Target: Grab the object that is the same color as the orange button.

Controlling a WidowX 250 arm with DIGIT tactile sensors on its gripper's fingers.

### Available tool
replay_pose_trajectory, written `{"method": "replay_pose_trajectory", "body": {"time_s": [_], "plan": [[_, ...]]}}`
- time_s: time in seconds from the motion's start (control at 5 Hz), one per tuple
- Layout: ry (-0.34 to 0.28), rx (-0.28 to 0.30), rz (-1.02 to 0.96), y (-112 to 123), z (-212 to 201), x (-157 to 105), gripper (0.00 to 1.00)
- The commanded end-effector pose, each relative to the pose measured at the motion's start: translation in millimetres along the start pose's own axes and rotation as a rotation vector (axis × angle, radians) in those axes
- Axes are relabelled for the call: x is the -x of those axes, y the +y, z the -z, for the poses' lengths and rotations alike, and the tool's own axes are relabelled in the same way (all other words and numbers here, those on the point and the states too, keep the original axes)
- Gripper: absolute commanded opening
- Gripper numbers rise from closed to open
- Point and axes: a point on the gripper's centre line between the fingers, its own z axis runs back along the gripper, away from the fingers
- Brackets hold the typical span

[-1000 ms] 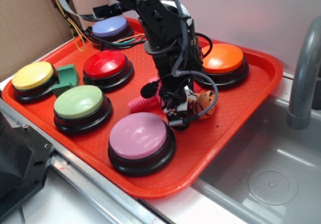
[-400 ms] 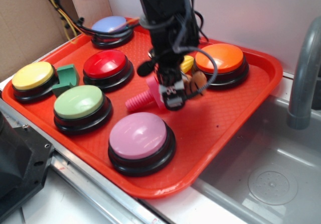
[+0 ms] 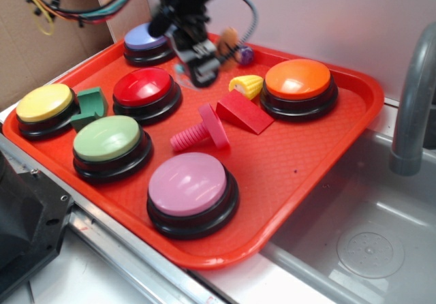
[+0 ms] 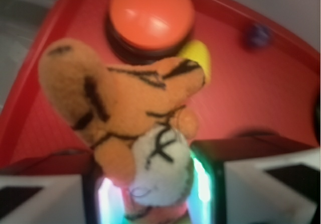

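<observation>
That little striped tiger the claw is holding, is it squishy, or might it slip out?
The tiger toy looks plush and fuzzy, so it is probably soft and gives under the end effector. Its nap likely grips rather than slides. It seems light: it hangs above the red tray, pinched only at its lower end, body sticking out without sagging.

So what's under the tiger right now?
The tiger hangs in the pincer above the tray. Below it show the orange button and corn; it hides part of the corn.
</observation>
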Motion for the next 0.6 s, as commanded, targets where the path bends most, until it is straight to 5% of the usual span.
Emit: {"method": "replay_pose_trajectory", "body": {"time_s": [0.0, 0.4], "plan": [[-0.033, -0.071, -0.210, 44, -56, 31, 0.00], [0.026, -0.017, -0.244, 64, -58, 50, 0.00]]}}
